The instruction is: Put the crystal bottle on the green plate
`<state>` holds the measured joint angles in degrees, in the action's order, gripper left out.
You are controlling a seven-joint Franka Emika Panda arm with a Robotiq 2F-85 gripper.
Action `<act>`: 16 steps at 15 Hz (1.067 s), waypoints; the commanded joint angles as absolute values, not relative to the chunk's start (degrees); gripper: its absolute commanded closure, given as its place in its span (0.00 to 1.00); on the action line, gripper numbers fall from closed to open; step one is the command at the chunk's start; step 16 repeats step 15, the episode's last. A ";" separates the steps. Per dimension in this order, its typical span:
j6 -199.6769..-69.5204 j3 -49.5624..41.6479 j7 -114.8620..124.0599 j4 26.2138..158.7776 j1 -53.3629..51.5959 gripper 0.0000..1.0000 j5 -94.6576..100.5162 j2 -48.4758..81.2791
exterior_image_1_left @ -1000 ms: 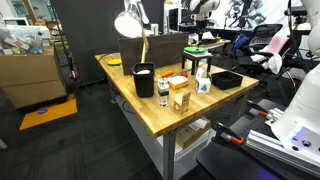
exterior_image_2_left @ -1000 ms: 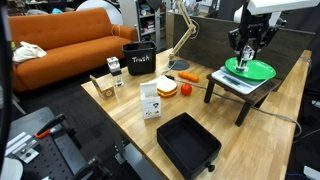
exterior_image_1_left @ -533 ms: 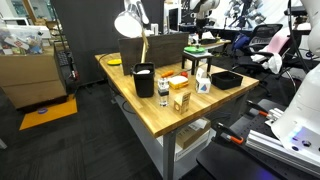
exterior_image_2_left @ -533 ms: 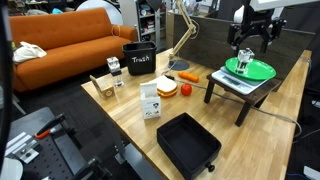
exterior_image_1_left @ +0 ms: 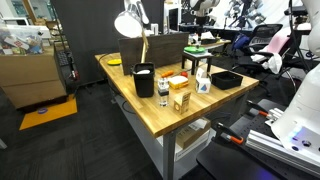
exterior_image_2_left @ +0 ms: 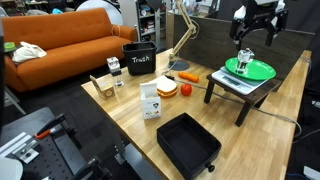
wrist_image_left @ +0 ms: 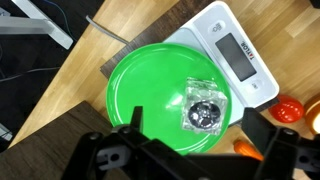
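Crystal bottle (wrist_image_left: 205,112) stands upright on the green plate (wrist_image_left: 150,85), right of plate centre in the wrist view, nearer the right rim than the left. The plate rests on a white kitchen scale (wrist_image_left: 240,45). In an exterior view, upper right of frame, scale and plate (exterior_image_2_left: 262,70) sit on a small dark stand (exterior_image_2_left: 235,88) raised above the wooden table (exterior_image_2_left: 110,120).

Gripper (wrist_image_left: 198,135) hangs directly above the bottle (exterior_image_2_left: 246,58), jaws spread wide, nothing between them; placement looks complete.

Risks, as judged:
- Sideways or downward motion could let a finger (wrist_image_left: 130,150) clip the bottle and topple it.
- A knock could slide the plate on the smooth scale top.
- A straight upward exit looks safest.
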<state>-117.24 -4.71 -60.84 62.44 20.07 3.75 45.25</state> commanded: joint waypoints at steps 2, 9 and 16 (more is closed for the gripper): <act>-118.95 -4.05 -59.82 67.11 20.53 0.00 1.70 40.49; -117.06 -4.68 -57.32 67.89 20.10 0.00 -0.01 38.83; -117.08 -4.68 -57.23 68.31 20.10 0.00 -0.05 38.75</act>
